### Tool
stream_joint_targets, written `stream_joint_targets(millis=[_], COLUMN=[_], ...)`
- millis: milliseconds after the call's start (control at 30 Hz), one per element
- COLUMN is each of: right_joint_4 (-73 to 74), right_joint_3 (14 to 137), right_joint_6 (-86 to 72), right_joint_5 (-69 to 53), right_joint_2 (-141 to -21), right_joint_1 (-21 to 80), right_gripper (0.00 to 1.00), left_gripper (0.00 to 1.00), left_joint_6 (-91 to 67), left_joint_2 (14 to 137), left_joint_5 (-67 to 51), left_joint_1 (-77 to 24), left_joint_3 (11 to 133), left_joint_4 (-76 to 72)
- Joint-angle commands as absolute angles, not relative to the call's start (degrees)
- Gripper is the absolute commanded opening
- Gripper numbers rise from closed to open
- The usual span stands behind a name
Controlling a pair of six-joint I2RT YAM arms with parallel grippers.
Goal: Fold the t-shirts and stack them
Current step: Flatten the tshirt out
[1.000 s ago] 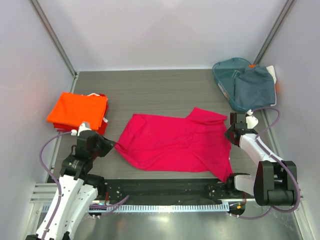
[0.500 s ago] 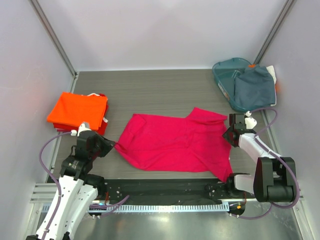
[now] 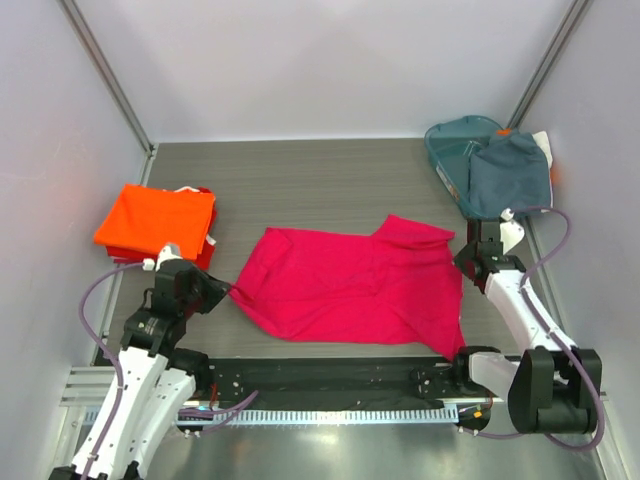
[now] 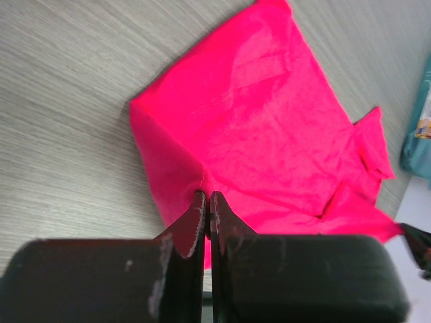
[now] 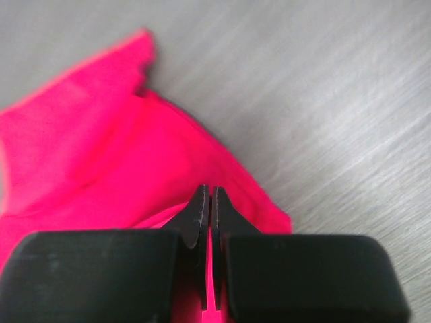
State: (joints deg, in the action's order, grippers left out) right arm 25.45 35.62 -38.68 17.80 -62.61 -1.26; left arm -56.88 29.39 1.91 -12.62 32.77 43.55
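The orange t-shirt [image 3: 155, 220] and the red one under it (beside the left gripper [image 4: 207, 202]) are folded; the magenta-pink t-shirt [image 3: 350, 285], pinched by it and the right gripper [image 5: 211, 198], is left unfolded.

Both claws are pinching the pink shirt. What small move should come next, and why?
Probably draw them gently apart: the left claw and right claw pinch opposite edges of the pink t-shirt, which lies rumpled; tension should flatten it for folding.

The magenta-pink cloth t-shirt [image 3: 350, 285] looks soft, matt and creased. The grey table [image 3: 300, 190] has a matt, brushed wood-grain finish. At two o'clock, the teal plastic basket [image 3: 450, 135] looks smooth.
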Motion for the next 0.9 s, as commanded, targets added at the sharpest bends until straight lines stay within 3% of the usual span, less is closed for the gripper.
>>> stream_joint_targets(millis=[0,367,600,767,867], right_joint_4=[27.5,32.0,34.4,36.1,37.7], right_joint_3=[43.3,74.2,93.8,94.8,89.6], right_joint_6=[-36.2,-34.3,-35.6,-35.9,-35.9], right_joint_5=[17.2,-2.1,-1.1,1.8,2.5], right_joint_2=[-58.9,-61.6,-62.3,-58.5,-54.8], right_joint_1=[-1.5,-1.5,-1.6,-1.5,-1.5], right_gripper=[0.01,0.01,0.01,0.01,0.01], left_gripper=[0.00,0.00,0.00,0.00,0.01], left_joint_6=[-57.0,-53.9,-52.6,-53.6,-55.1], left_joint_2=[33.4,46.3,51.6,48.0,44.3], left_joint_5=[2.4,10.2,15.0,17.1,16.4], left_joint_1=[-12.7,-10.7,-9.6,-9.0,-9.0], left_joint_3=[37.4,59.2,73.0,76.0,71.4], left_joint_4=[42.1,45.6,53.1,53.9,53.8])
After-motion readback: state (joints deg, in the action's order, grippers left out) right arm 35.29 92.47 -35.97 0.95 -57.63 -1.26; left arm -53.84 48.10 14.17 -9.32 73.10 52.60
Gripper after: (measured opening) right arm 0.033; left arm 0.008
